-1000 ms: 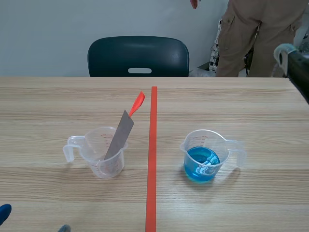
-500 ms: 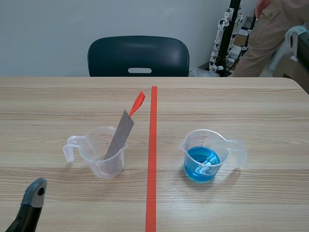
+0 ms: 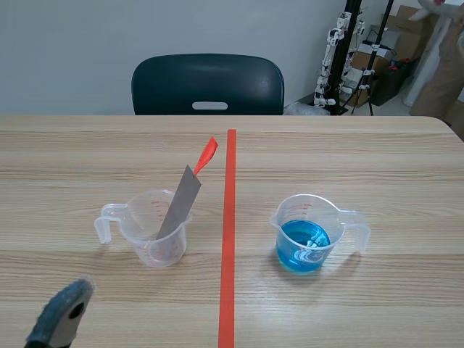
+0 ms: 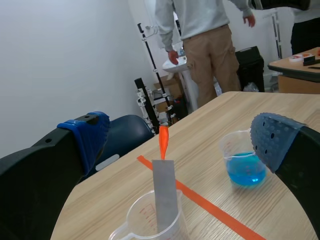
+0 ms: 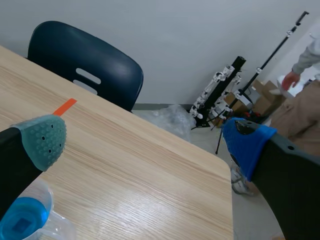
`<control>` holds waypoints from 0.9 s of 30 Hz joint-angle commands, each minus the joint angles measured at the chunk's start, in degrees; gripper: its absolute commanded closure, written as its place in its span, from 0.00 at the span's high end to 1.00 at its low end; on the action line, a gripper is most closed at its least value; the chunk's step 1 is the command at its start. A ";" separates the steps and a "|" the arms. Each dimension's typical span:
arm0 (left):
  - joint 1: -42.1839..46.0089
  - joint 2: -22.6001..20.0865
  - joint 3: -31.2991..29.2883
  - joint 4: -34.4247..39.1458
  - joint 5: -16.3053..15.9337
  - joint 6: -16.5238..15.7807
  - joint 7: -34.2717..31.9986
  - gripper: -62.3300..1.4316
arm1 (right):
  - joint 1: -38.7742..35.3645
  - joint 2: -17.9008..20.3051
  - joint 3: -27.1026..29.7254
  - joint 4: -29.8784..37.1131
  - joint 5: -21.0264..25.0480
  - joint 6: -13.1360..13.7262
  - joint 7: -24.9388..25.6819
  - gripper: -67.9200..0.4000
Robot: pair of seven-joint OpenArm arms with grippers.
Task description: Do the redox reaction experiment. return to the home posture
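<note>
Leaning in its clear cup (image 3: pixel 161 230), the grey strip (image 3: pixel 180 203) stood on the left arm's side of the tape line (image 3: pixel 229 239). The cup of blue liquid (image 3: pixel 308 235) sat across that line. I saw the left gripper (image 4: pixel 177 137) and right gripper (image 5: pixel 145 142) with fingers spread apart above the worktop (image 3: pixel 377 167).

Wooden table (image 3: pixel 377 156), left beaker (image 3: pixel 143 230), blue-liquid beaker (image 3: pixel 304 239)

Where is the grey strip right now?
In the scene view, the grey strip stands tilted inside the clear cup left of the orange tape line, across it from the cup of blue liquid.
</note>
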 commanded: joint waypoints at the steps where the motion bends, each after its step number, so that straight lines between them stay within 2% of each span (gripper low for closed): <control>1: 1.79 -1.46 -0.35 1.53 -0.66 1.25 0.81 0.95 | -0.11 -1.18 1.14 0.81 0.44 -0.50 1.09 1.00; 4: 4.90 -4.13 -0.35 4.72 -2.54 2.84 2.51 0.95 | -0.11 -3.43 1.33 0.94 0.33 -0.50 1.03 1.00; 7: 8.07 -7.21 -0.35 8.09 -6.88 4.87 3.06 0.95 | -0.39 -5.33 1.33 0.94 -0.74 0.24 1.09 1.00; 11: 10.75 -12.48 -0.42 11.76 -9.44 11.80 4.98 0.95 | -2.56 -5.70 1.31 0.94 -1.44 4.48 1.84 1.00; 15: 10.88 -17.38 -0.48 14.82 -9.46 15.13 11.23 0.95 | -6.25 -5.68 1.25 0.94 -1.75 7.13 4.50 1.00; 19: 10.88 -20.26 -0.48 17.86 -9.42 17.55 16.79 0.95 | -8.07 -4.17 0.39 0.94 -1.77 7.26 7.23 1.00; 24: 10.58 -20.41 -0.48 18.64 -9.42 17.81 17.38 0.93 | -8.04 -0.46 -1.81 0.87 -1.77 6.60 5.84 1.00; 27: 10.60 -20.44 -0.48 18.64 -9.42 17.81 17.59 0.93 | -8.04 1.05 -3.23 0.87 -1.81 4.98 4.92 1.00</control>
